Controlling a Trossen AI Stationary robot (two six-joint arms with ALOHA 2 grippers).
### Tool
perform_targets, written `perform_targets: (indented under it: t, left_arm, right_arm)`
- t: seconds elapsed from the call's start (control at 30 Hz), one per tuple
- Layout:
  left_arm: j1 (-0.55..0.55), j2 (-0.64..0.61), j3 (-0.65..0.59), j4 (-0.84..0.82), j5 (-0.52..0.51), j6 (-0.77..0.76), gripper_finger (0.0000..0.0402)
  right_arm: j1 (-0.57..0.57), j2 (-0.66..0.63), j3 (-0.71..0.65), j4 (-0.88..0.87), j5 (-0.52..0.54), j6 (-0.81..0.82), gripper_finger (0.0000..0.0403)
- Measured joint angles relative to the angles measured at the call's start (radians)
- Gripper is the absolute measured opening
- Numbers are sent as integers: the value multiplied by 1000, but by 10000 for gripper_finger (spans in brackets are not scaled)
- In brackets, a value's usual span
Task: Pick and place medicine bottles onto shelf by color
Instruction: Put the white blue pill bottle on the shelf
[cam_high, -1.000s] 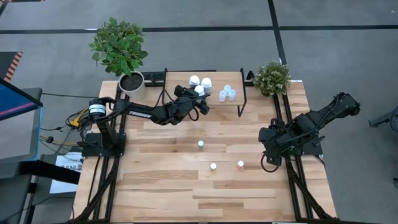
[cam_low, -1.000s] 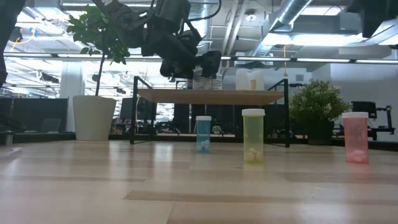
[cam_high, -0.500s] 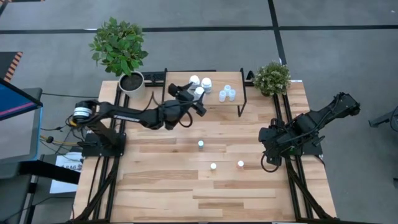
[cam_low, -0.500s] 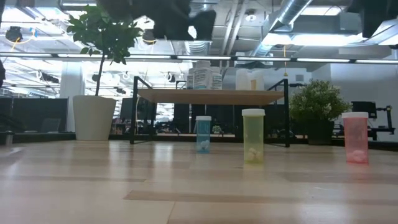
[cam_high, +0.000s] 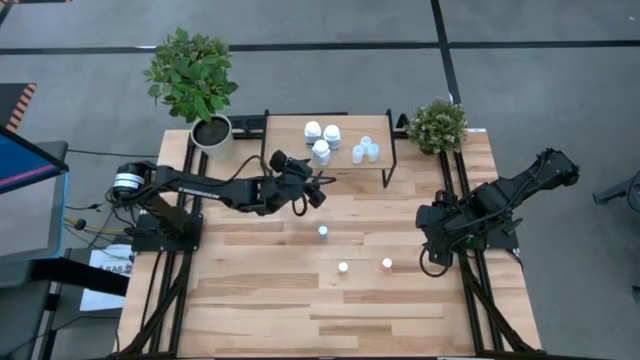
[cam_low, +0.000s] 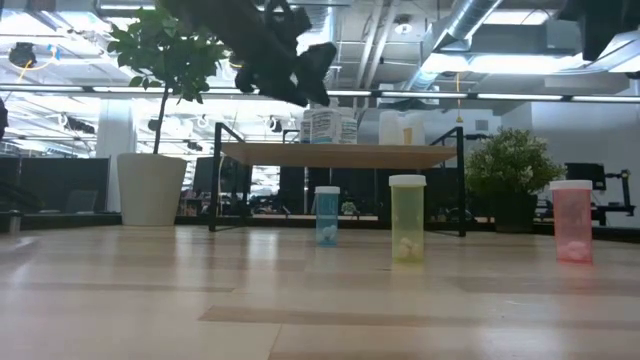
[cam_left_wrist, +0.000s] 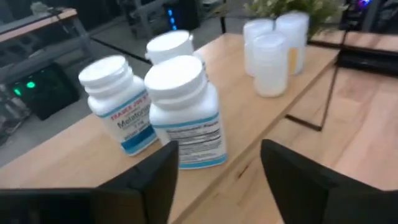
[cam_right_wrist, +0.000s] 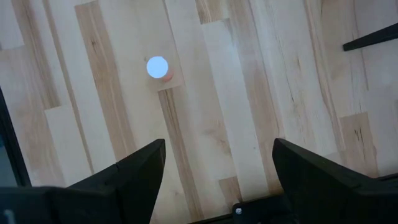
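From above, the left gripper (cam_high: 318, 190) hung just in front of the shelf (cam_high: 290, 130), jaws apart and empty, while three white bottles (cam_high: 321, 151) and three pale-blue ones (cam_high: 365, 150) stood on the shelf and three small bottles (cam_high: 342, 267) stood on the table (cam_high: 260, 300); the right gripper (cam_high: 432, 252) waited at the table's right edge. At table height the blue (cam_low: 327, 215), yellow (cam_low: 407, 232) and pink (cam_low: 572, 221) bottles stood in front of the shelf. The left wrist view showed the white bottles (cam_left_wrist: 183, 112) close ahead between wide-spread fingers (cam_left_wrist: 298, 180), and the right wrist view showed the pink bottle (cam_right_wrist: 158, 67) beyond that gripper's open fingers (cam_right_wrist: 143, 168).

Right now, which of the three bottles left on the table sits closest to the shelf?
The blue-tinted bottle: it stands nearest the shelf, ahead of the yellow-green and pink bottles.
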Motion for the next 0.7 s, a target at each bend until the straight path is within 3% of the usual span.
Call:
perform_targets:
  t: [0.17,0.3,0.7]
  left_arm:
    - [46,50,0,-4,4,-9,156]
    - [66,73,0,91,20,6,124]
    - [93,73,1,166,42,46,109]
  right_arm:
    - [0,0,0,0,0,0,317]
    - [0,0,0,1,0,0,317]
    - [0,0,0,1,0,0,317]
